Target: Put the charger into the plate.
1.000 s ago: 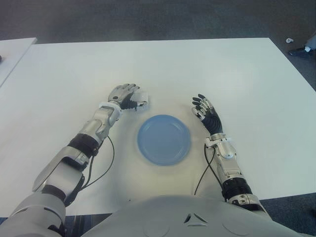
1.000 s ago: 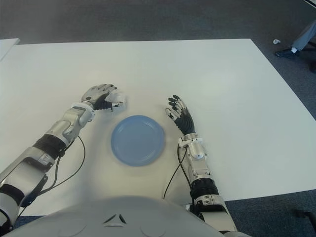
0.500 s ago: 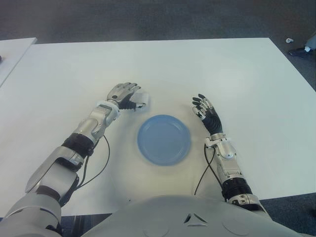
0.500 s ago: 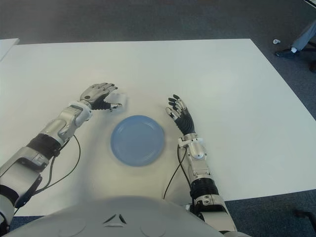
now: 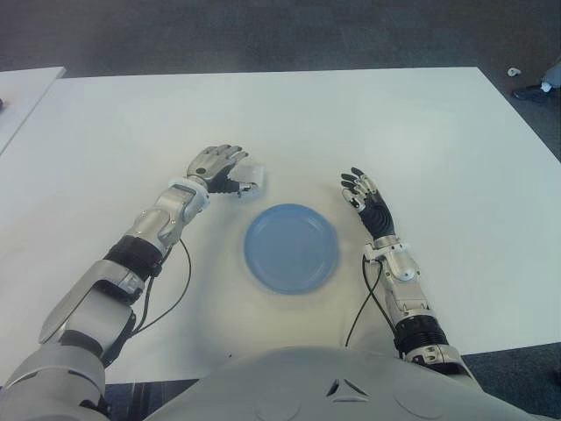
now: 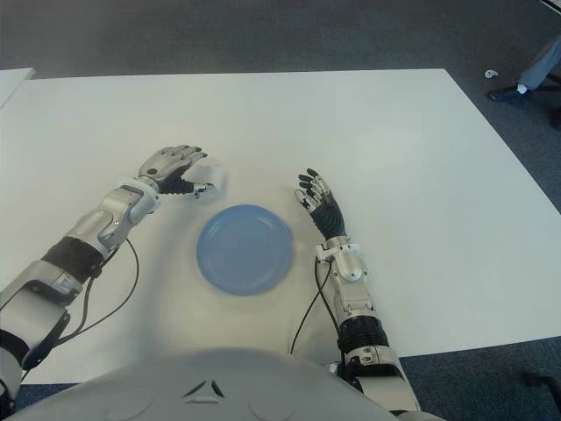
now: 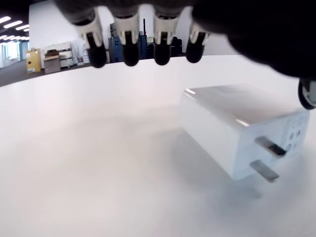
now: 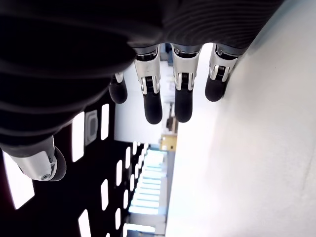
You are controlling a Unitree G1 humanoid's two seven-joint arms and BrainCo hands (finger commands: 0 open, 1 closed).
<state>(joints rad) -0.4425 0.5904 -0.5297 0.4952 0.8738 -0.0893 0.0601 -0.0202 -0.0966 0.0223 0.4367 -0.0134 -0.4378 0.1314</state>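
The left hand [image 5: 216,167] hovers over the white table [image 5: 394,123], just left of the charger [image 5: 249,175], with its fingers [image 7: 129,47] spread above the charger and not closed on it. In the left wrist view the charger [image 7: 237,128] lies flat on the table with its two metal prongs pointing sideways, and the thumb tip shows just beside its far corner; whether it touches cannot be told. The charger is a small white block, lying on the table just beyond the far left rim of the blue plate [image 5: 291,247], outside the plate. The plate sits in the near middle of the table, between the two arms and apart from both. The right hand [image 5: 365,198] shows to the right of the plate, fingers relaxed and spread, holding nothing. At the far right edge, on the dark floor [image 5: 263,35], part of a person's shoe [image 5: 536,89] is visible
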